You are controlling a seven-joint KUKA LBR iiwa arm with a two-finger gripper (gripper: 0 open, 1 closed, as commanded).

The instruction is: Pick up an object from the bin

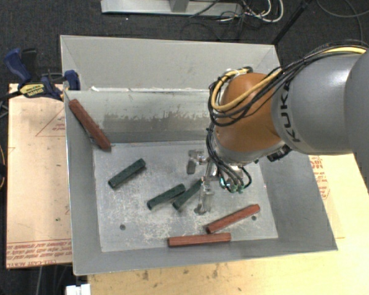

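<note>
Looking down from above, the hand (203, 198) hangs low over the speckled floor of the grey metal bin (160, 125), a little toward 3 o'clock from centre. I cannot tell whether it is open or closed. Just at its 9 o'clock lies a short dark green block (186, 196), matte and square-edged, next to a longer green bar (165, 197). At its 5 o'clock lies a slim reddish-brown stick (232, 218).

Grey bin (135, 220), three green bars (126, 173) mid-floor; two red-brown bars (198, 240) at front, third bar (90, 125) leaning left
</note>
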